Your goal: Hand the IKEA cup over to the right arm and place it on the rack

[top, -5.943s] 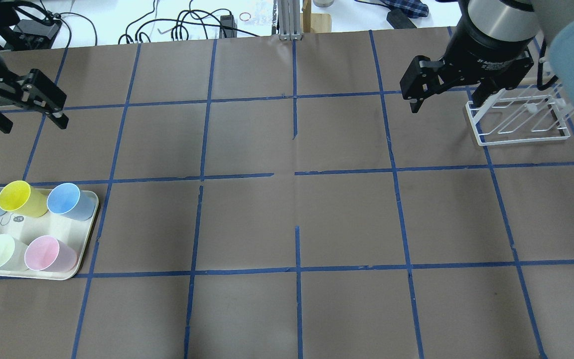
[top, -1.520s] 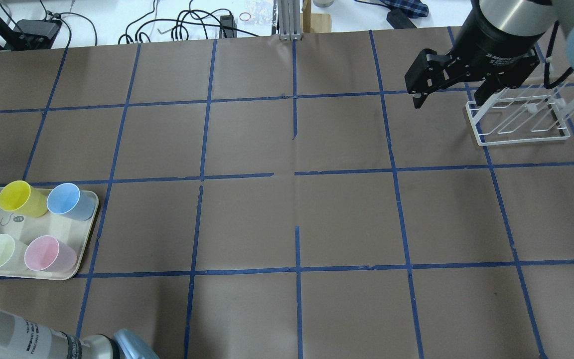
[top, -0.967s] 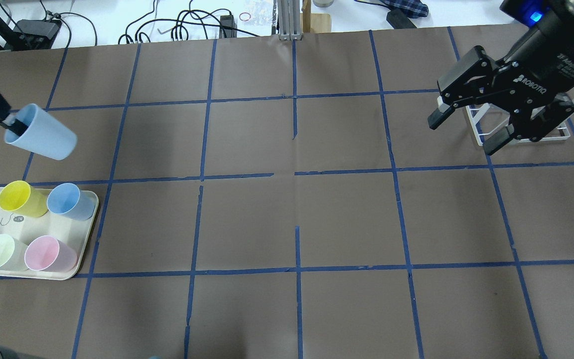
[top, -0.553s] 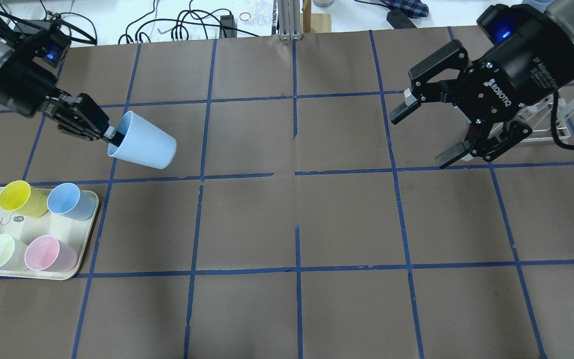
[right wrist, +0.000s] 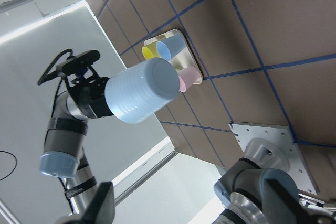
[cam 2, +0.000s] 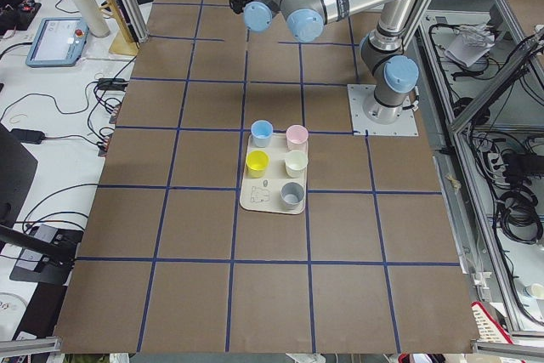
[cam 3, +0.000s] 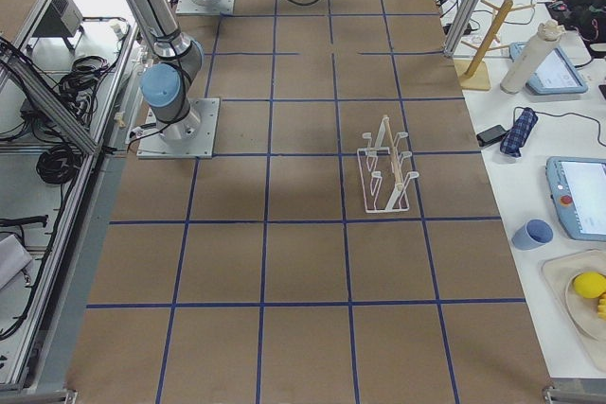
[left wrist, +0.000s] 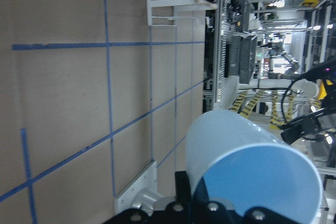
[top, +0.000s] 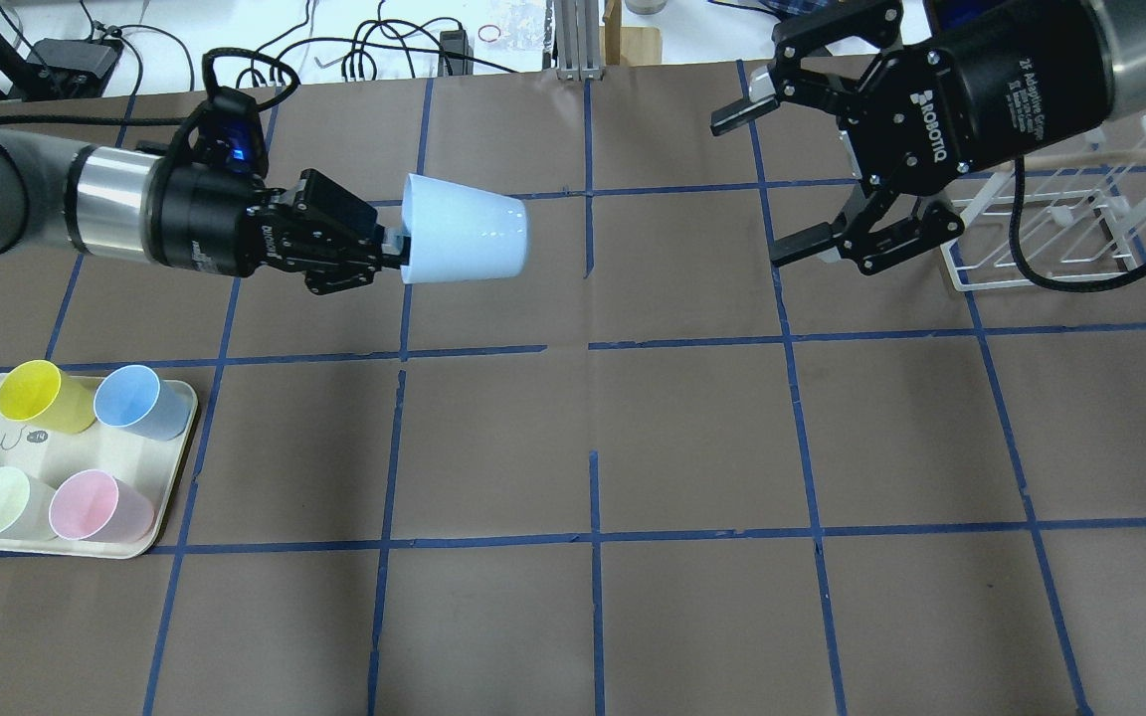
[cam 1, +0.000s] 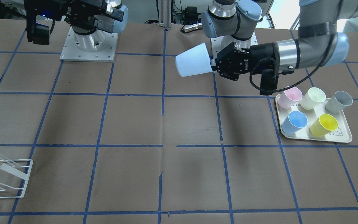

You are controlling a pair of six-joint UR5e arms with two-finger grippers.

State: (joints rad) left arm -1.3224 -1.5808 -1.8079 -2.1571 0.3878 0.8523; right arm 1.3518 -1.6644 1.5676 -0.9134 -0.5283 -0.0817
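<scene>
You have the small pale sky-blue plastic tumbler (top: 464,242) sideways in mid-air, the left gripper (top: 396,245) clamped on its rim, while the right gripper (top: 767,184) waits well apart, jaws spread wide; hand-over and placing on the white wire rack (cam 3: 386,169) are not yet done.

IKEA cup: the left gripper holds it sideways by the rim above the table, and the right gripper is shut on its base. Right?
No. The left gripper does hold the IKEA cup sideways by the rim above the table, but the right gripper is open and clear of the base; the overhead exterior view shows the gap.
</scene>
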